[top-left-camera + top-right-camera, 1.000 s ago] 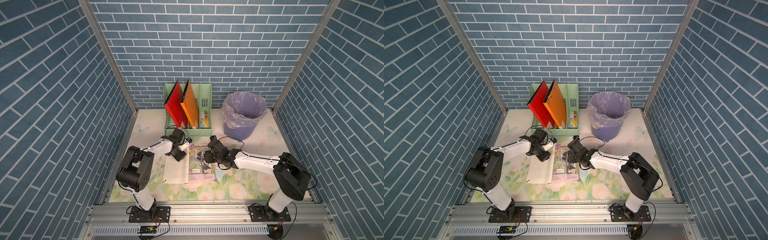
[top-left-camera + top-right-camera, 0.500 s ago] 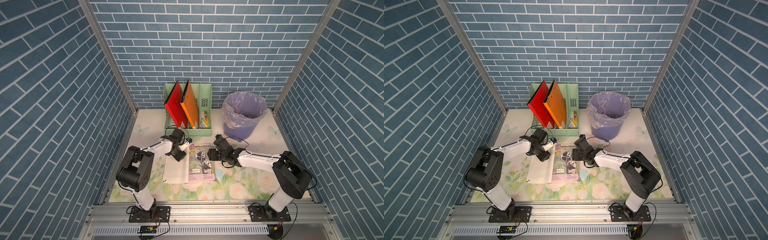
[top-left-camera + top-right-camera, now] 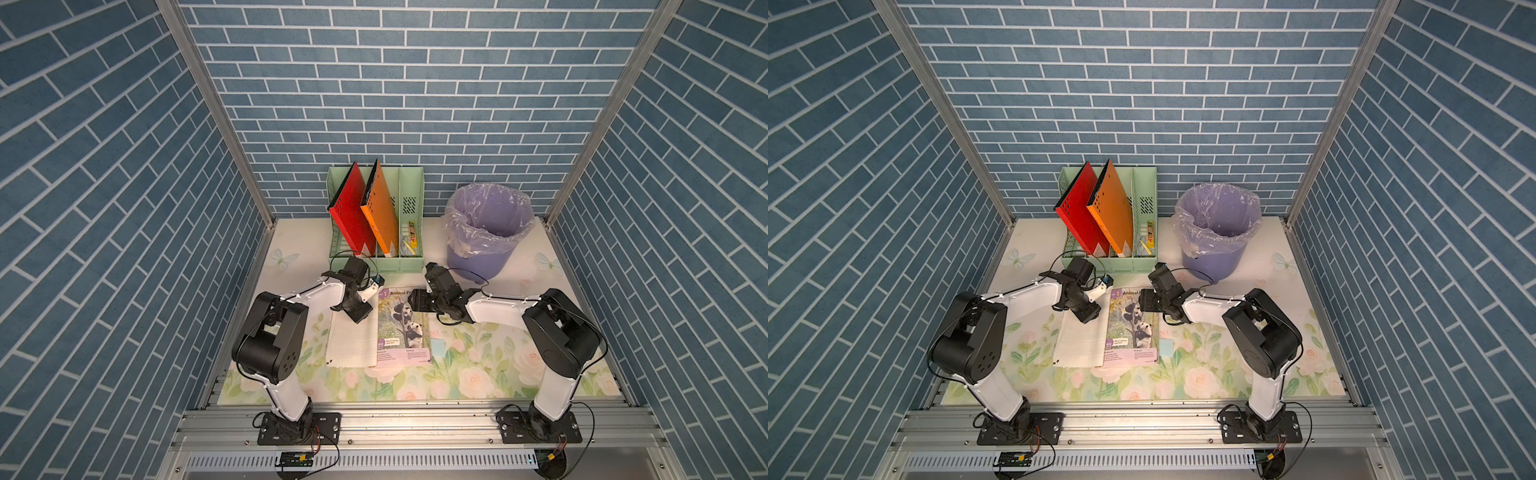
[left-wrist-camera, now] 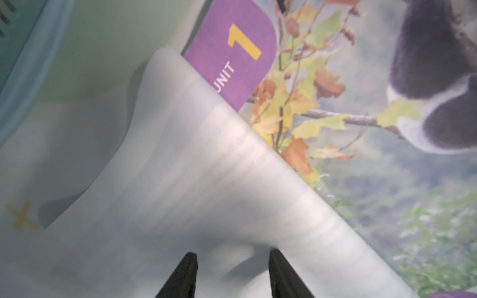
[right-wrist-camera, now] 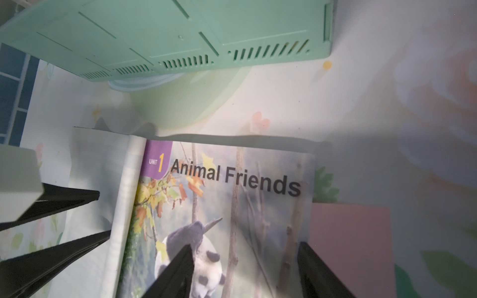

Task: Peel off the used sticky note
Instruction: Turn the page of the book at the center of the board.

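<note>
An open book (image 3: 403, 332) lies flat on the floral table, with a white left page (image 3: 351, 345) and a panda page headed "Animal Friends" (image 5: 232, 178). A pink sticky note (image 5: 351, 245) lies at that page's outer edge, next to one finger of my right gripper (image 5: 245, 247). This gripper is open and hovers low over the panda picture. A pale blue note (image 3: 436, 345) sits further down the same edge. My left gripper (image 4: 232, 258) rests on the white page near the spine, jaws apart, with the page bulging up between them.
A green file rack (image 3: 376, 257) with a red and an orange folder stands just behind the book. It is close to both wrists. A purple bin (image 3: 486, 232) lined with a plastic bag stands at the back right. Brick walls close in three sides.
My right gripper has drawn back from the middle of the panda page toward the book's far edge, and its jaws have widened a little. The left arm has not moved.
</note>
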Motion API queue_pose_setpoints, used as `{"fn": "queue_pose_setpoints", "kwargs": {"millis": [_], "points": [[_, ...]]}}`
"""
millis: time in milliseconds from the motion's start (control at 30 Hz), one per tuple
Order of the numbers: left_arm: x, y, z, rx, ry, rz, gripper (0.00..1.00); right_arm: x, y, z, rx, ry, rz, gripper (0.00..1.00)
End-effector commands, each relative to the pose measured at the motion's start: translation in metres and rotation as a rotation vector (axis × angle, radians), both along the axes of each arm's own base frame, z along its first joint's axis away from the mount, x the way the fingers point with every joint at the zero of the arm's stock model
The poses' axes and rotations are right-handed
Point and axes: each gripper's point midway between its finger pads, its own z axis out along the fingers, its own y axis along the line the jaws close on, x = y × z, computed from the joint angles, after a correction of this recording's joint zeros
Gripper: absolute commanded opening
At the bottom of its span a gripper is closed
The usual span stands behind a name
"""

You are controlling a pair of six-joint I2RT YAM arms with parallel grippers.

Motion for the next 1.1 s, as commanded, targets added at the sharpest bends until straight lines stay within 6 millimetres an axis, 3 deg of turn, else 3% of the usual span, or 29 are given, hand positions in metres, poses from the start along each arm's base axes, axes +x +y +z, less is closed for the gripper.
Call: {"fn": "queue_pose_setpoints", "kwargs": {"millis": [0,733,933,1067], "points": [[0.0,-0.002,0.0,0.002,0.015,-0.01,0.5,0.004,0.0,-0.001,0.024,0.003,-0.014,0.65],[-0.001,-0.003,0.003,-0.001,0.012,-0.016,0.5,0.004,-0.009,-0.028,0.036,0.06,-0.038,0.64],[-0.002,-0.002,0.002,0.004,0.015,-0.019,0.5,0.004,-0.015,-0.025,0.034,0.046,-0.05,0.65],[-0.001,-0.002,0.002,0.001,0.014,-0.017,0.5,0.002,-0.009,-0.019,0.062,0.042,-0.029,0.63]]}}
